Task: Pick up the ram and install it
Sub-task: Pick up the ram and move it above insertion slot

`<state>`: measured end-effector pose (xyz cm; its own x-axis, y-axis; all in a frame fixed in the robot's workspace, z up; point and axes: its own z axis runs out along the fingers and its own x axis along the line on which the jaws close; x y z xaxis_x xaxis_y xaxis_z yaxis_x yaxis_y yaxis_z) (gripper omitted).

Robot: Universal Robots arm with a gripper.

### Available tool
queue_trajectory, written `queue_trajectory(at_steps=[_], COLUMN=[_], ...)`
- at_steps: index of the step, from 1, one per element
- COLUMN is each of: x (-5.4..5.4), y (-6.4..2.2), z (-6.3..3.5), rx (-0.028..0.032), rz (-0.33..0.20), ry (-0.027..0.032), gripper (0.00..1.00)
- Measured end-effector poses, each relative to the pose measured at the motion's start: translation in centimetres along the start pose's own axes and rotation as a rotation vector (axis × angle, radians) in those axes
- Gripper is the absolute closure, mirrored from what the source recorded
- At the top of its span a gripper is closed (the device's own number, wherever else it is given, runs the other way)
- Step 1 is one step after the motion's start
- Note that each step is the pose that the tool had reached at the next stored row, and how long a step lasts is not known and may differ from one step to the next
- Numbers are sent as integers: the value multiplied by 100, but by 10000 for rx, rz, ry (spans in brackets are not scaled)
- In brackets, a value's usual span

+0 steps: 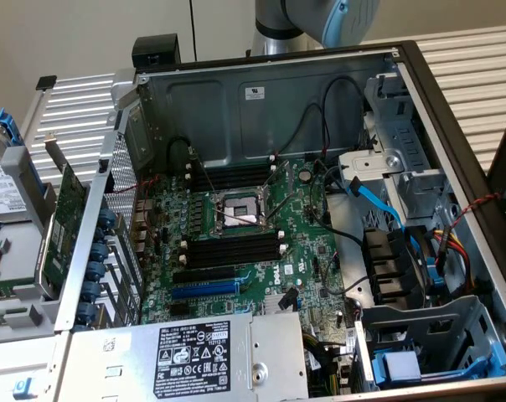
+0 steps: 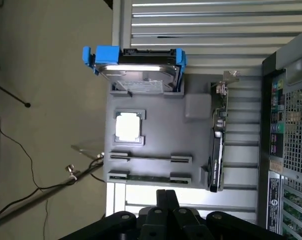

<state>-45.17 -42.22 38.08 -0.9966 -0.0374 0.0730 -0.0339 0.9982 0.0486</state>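
Hovering just beside the gray tray [image 2: 166, 131], the gripper [image 2: 166, 194] has its fingers pressed together and grips nothing. The ram [image 2: 148, 177] sits in the tray's outermost holder, the one nearest the gripper, at the opposite end of the tray from the hard drive [image 2: 138, 67].

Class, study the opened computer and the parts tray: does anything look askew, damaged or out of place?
Nothing looks damaged or spilled. The CPU socket stands uncovered, the memory slots are empty, and a black cable hangs loose over the motherboard. On the tray, the ram lies straight.
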Motion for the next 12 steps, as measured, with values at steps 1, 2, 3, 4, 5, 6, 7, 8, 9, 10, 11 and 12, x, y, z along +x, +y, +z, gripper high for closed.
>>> queue_trajectory(at_steps=[1,2,3,4,5,6,7,8,9,10,11,12], x=[0,0,0,0,0,0,-1,-1,-1,-1,-1,-1], y=[0,0,0,0,0,0,0,0,0,-1,-1,-1], z=[1,1,2,3,4,5,6,8,10,12,13,15], rx=[13,26,39,52,66,79,92,105,119,132,146,158], rz=[-173,-353,-531,-710,-895,-1080,-1260,-1437,-1618,-1802,-1981,-2161], ry=[8,17,26,34,44,53,61,69,79,87,97,105], gripper=[89,89,89,89,89,89,89,89,89,89,89,89])
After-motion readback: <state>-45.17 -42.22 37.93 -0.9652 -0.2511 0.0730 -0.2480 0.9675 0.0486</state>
